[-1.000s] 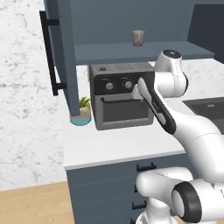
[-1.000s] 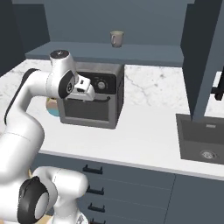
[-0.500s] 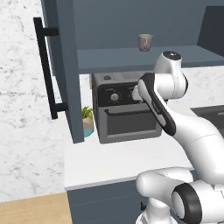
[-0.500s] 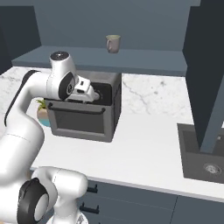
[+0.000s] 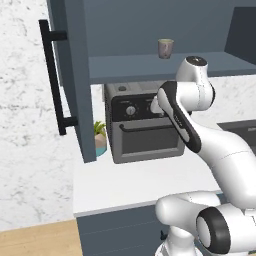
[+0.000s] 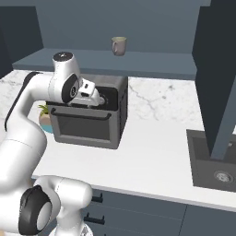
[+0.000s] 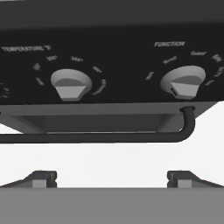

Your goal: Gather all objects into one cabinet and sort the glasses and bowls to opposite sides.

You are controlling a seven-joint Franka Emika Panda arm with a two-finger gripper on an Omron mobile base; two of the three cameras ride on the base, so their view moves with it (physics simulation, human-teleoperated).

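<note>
White marble worktop (image 6: 156,138), slate-blue cabinet (image 5: 75,75) door open. Pincer (image 7: 111,179) spread wide, empty, facing toaster oven (image 6: 87,120) knobs. Mug (image 6: 118,45) on shelf above pincer. Base has driven closer; scene shifted.

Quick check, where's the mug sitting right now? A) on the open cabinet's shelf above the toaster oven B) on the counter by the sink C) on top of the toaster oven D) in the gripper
A: the mug stands on the cabinet shelf above the toaster oven, while the gripper is open and empty in front of the oven's knobs.
</note>
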